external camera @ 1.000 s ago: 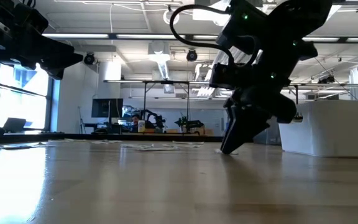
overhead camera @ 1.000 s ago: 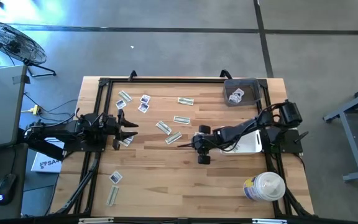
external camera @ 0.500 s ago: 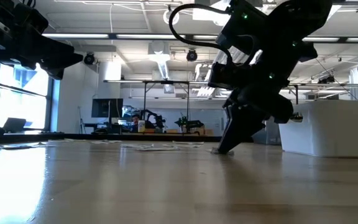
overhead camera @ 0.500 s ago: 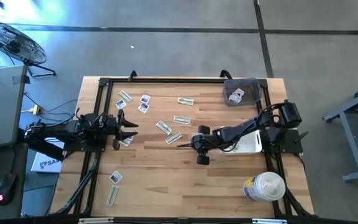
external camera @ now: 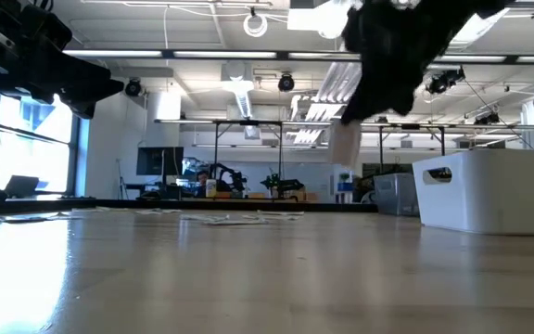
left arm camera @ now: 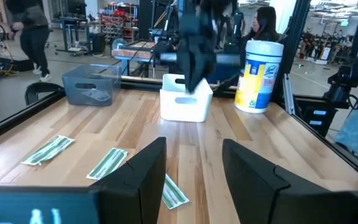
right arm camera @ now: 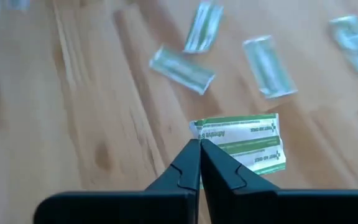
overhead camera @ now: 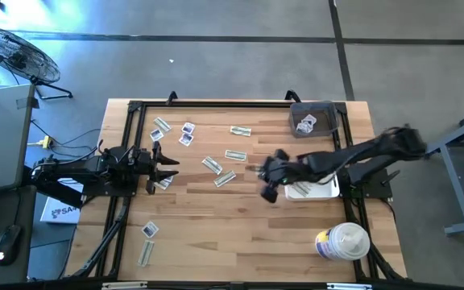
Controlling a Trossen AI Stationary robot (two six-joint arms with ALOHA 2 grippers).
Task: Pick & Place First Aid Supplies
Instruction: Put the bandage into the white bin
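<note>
In the low view the right arm is a dark blur cut off at the picture's upper edge, with a pale smear beneath it that cannot be read; in the high view the right gripper [overhead camera: 269,173] is smeared too, above the table's middle, beside the white bin [overhead camera: 312,190]; its wrist view is clearer: the fingers are pressed together on the edge of a strip wrapper [right arm camera: 244,144] with green print, held clear of the wood; other strip wrappers [right arm camera: 182,68] lie on the boards below. The left gripper [left arm camera: 191,177] hangs at the table's left side, fingers apart, holding nothing; a wrapper lies below it. The wooden table [overhead camera: 240,242] carries scattered wrappers, square sachets [overhead camera: 186,133], a grey bin [overhead camera: 311,118] and a round tub [overhead camera: 343,241]; beyond it stand workshop benches, and people.
</note>
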